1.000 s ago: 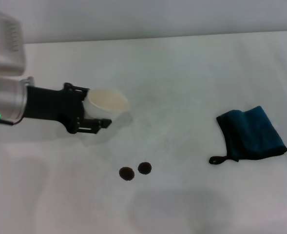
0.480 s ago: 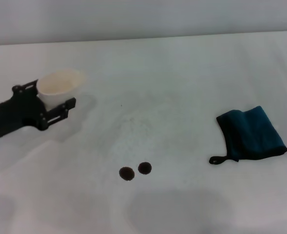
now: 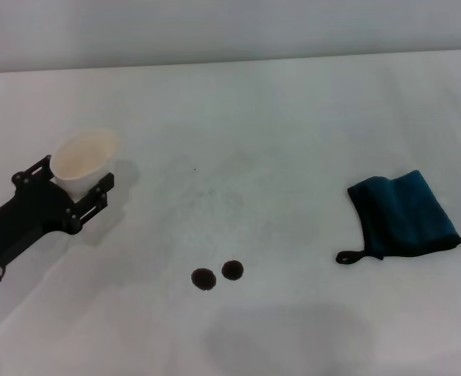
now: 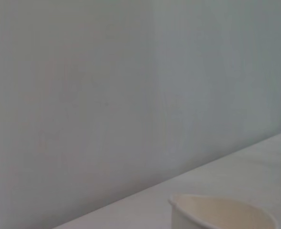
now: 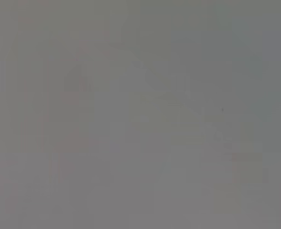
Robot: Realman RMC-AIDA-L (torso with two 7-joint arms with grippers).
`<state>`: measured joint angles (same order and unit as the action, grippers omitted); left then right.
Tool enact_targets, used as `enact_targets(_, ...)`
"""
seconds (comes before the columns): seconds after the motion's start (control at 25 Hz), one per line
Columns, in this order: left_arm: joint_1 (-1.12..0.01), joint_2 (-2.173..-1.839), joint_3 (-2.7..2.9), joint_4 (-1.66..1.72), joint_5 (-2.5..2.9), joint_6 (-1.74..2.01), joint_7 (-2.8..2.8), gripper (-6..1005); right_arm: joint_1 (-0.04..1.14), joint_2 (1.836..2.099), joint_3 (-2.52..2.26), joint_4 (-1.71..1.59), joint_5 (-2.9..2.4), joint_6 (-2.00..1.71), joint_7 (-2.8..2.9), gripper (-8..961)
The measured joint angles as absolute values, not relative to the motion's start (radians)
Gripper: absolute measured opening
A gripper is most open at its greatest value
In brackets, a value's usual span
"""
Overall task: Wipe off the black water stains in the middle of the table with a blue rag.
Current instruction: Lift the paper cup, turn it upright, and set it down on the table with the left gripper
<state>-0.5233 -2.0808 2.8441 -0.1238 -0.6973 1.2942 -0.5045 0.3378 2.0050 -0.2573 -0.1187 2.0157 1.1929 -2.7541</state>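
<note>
The large plain white matte table (image 3: pixel 293 117) fills the head view. Near its middle, toward the front edge, sit the black water stains (image 3: pixel 217 274): two small round dark brown-black blots side by side, close together but not touching, both uncovered.

Well to the right of them lies the blue rag (image 3: pixel 406 213), a dark teal-blue soft cloth folded flat on the tabletop, with a black trimmed edge and a small black loop reaching out from its near corner toward the stains. Nothing touches the rag.

At the left side of the table, the left gripper (image 3: pixel 67 184), a black two-fingered clamp on a black forearm, comes in from the lower left edge of the head view. Its fingers are closed around the sides of a white paper cup (image 3: pixel 81 159), one finger on each side of the cup wall. The cup's mouth tilts up and toward the camera, showing a pale cream inside. Cup and gripper are well apart from the stains and farther still from the rag.

The left wrist view shows the cup's rim (image 4: pixel 221 212) at the bottom, with the table's far edge and a plain grey wall behind it.

The right gripper appears in no view; the right wrist view shows only a blank grey field.
</note>
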Motion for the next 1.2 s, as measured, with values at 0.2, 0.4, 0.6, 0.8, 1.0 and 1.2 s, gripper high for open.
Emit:
enact_targets(0.2,-0.500,-2.081,2.844,-0.087,-0.742,1.274,-0.460,635,0.337,2.005,-0.258,-0.137,2.016,1.191,-2.754,857)
enact_targets(0.4,-0.495,-2.082,2.844,-0.056,-0.751,1.231,-0.457,635,0.337,2.005,-0.258,-0.144,2.016,1.191,-2.754,857)
enact_targets(0.6,-0.496,-2.082,2.844,-0.022,-0.770,1.169,-0.455,636,0.338,2.005,-0.258,-0.144,2.016,1.189,-2.755,857)
enact_targets(0.8,-0.499,-2.083,2.844,-0.002,-0.771,1.140,-0.427,636,0.345,2.005,-0.258,-0.144,2.016,1.179,-2.755,857)
enact_targets(1.0,-0.488,-2.085,2.843,0.042,-0.772,1.088,-0.360,637,0.347,2.005,-0.258,-0.144,2.016,1.178,-2.755,858)
enact_targets(1.2,-0.468,-2.086,2.842,0.074,-0.773,1.051,-0.318,634,0.348,2.005,-0.258,-0.137,2.016,1.178,-2.755,858)
